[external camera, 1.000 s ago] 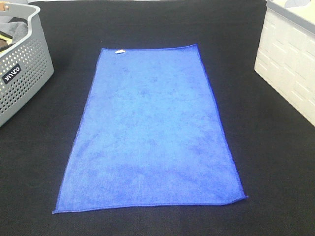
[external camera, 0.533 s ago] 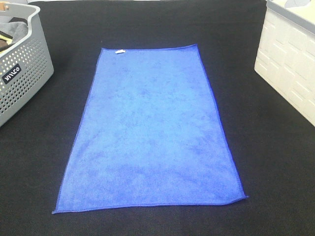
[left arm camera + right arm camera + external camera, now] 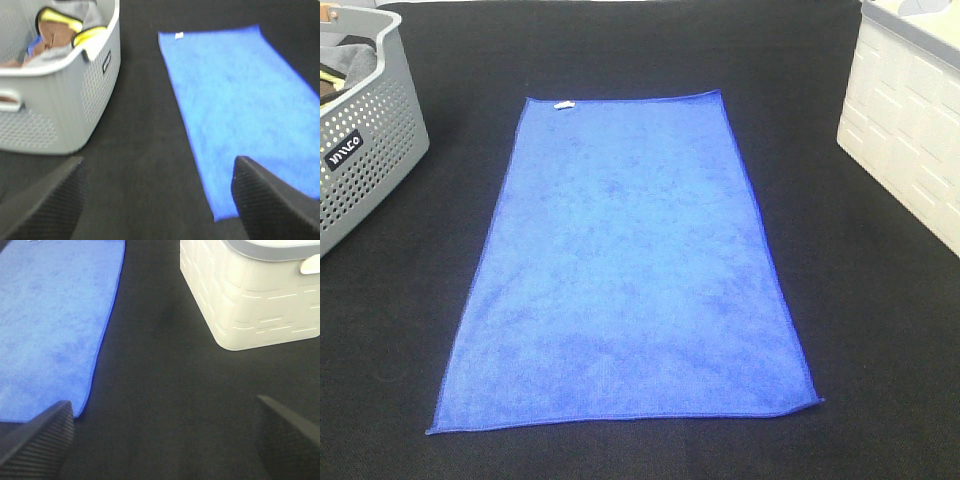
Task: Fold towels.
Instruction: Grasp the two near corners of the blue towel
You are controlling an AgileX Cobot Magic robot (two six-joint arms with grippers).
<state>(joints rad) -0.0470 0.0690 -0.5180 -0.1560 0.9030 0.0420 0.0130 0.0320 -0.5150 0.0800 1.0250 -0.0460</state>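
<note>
Well, towel (image 3: pixel 625 270): you see it flat, unfolded on the table (image 3: pixel 860 330).
Left gripper (image 3: pixel 157 172): spread wide, beside towel.
Right gripper (image 3: pixel 162 412): spread wide, beside towel.

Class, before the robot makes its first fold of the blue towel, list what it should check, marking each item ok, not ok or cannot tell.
1. Blue towel lies flat and unfolded: ok.
2. Left claw open and empty: ok.
3. Right claw open and empty: ok.
4. Grey basket and white bin stand apart from the towel: ok.
5. Nothing lies on the towel: ok.
6. Height of either claw above the table: cannot tell.
</note>
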